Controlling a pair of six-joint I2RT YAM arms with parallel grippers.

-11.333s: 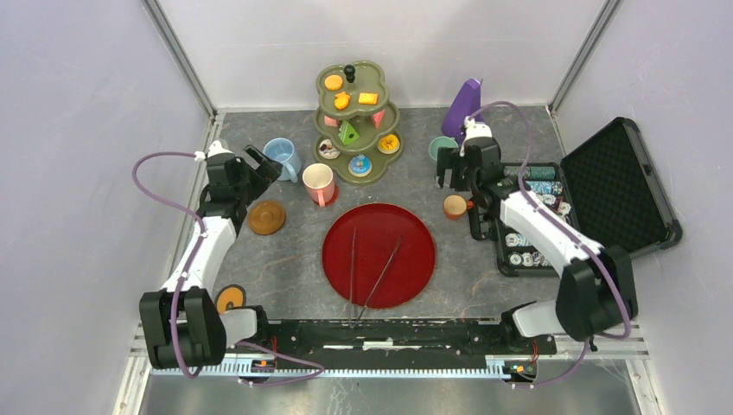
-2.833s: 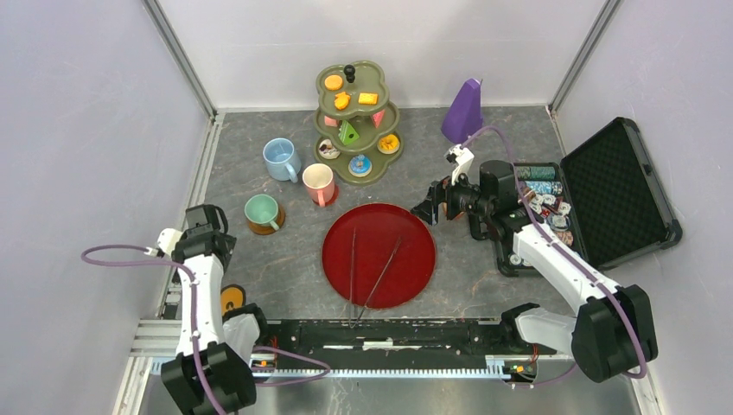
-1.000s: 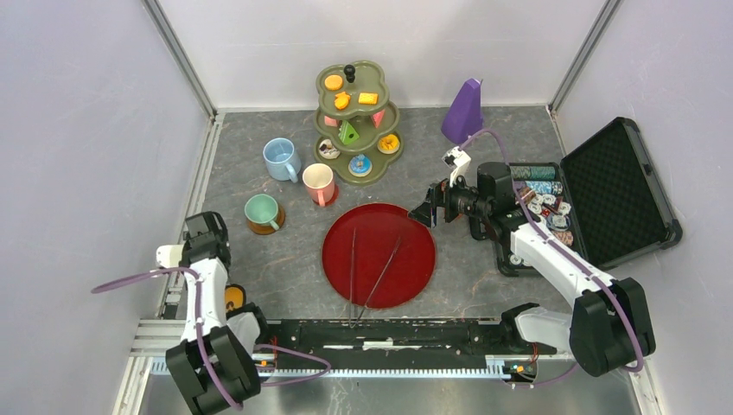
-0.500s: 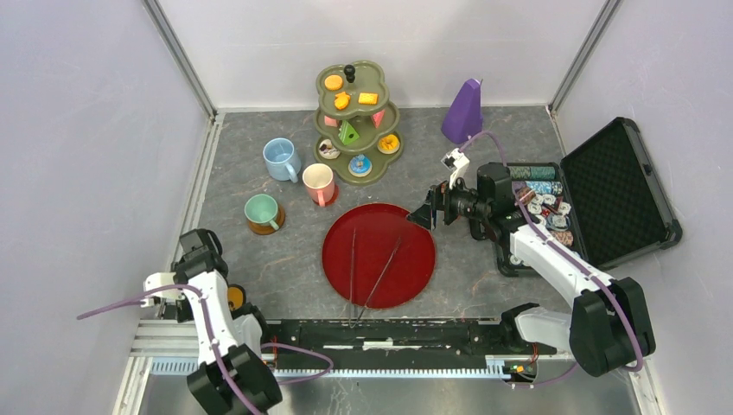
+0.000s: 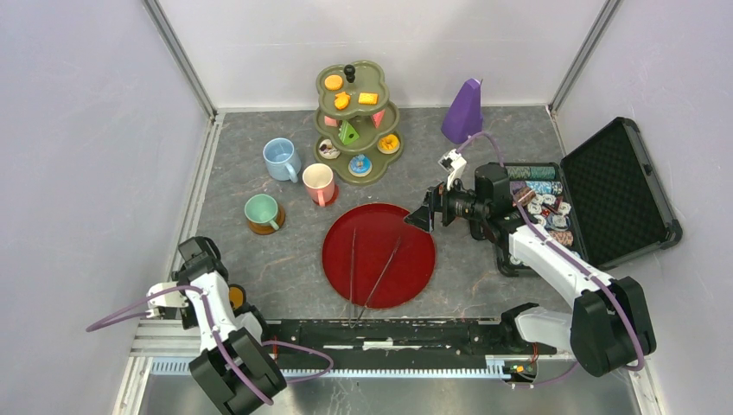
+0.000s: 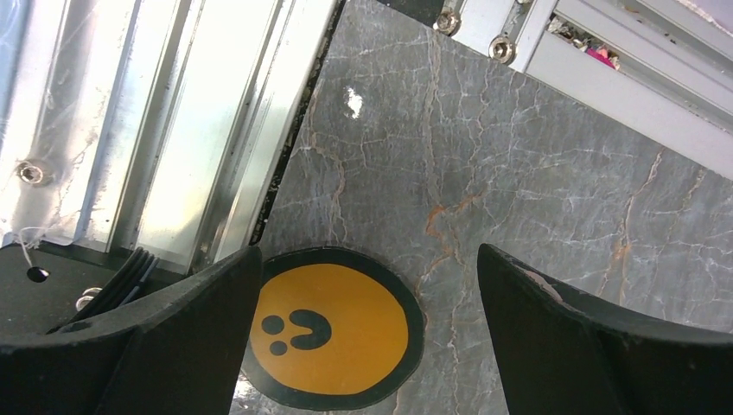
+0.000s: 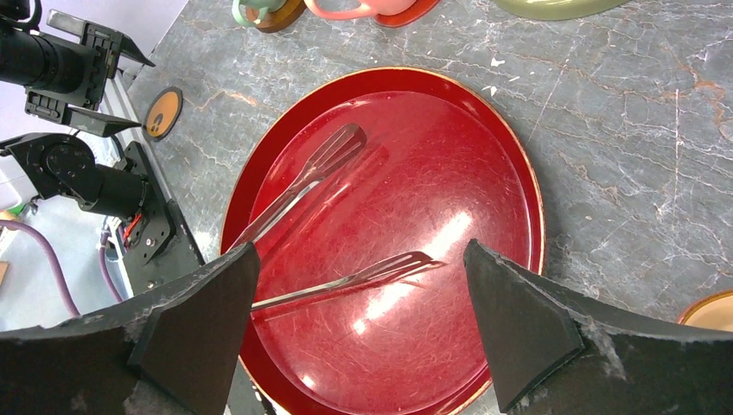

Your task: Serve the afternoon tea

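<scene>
Blue mug (image 5: 281, 159), pink mug (image 5: 319, 183) and green mug (image 5: 261, 210) stand upright on the surface (image 5: 285, 259); left tool (image 6: 367, 259) and right tool (image 7: 360, 251) gape, empty.

Tabletop (image 6: 519, 173): grey marble, white veins, rusty streaks. Coaster (image 6: 328, 327): orange-yellow disc, black rim, black dots-and-arc mark. My left gripper (image 6: 367, 251) and right gripper (image 7: 359, 246): matte black fingers. Tray (image 7: 458, 156): glossy red, thin orange edge. Tongs (image 7: 321, 162): silver. Blue mug (image 5: 280, 157) is pale, pink mug (image 5: 318, 182) salmon, green mug (image 5: 259, 209) mint, on a brown saucer (image 5: 257, 228). Tiered stand (image 5: 337, 170) olive. Metronome (image 5: 463, 111) purple. Case (image 5: 615, 181) black.
</scene>
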